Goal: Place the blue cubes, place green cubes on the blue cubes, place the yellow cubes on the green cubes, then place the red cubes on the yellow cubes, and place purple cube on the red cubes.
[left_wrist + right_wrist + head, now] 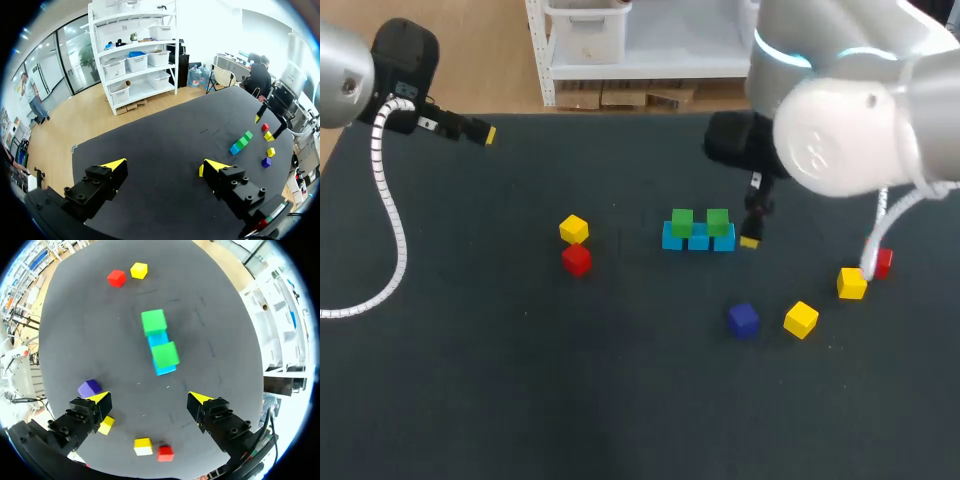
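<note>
The blue row (698, 240) lies mid-table with two green cubes (682, 221) seated on top, so I judge the yellow cubes (801, 319) are next. One lies near the purple cube (743, 319). One is close against a red cube, under the right arm. The third is just beside the other of the red cubes (577, 259), on the stack's far side.

They look small, light and rigid, probably smooth-faced. Pinch two opposite flat faces squarely, since a corner grip would likely twist the cube. The one by the red cube leaves little finger room.

The right gripper (150, 397) hangs just beside the row's end, jaws spread with nothing between them. The left gripper (164, 165) is well apart over the table (470, 400), also released and empty.

No writing shows on the cubes, though small marks could escape these views.
</note>
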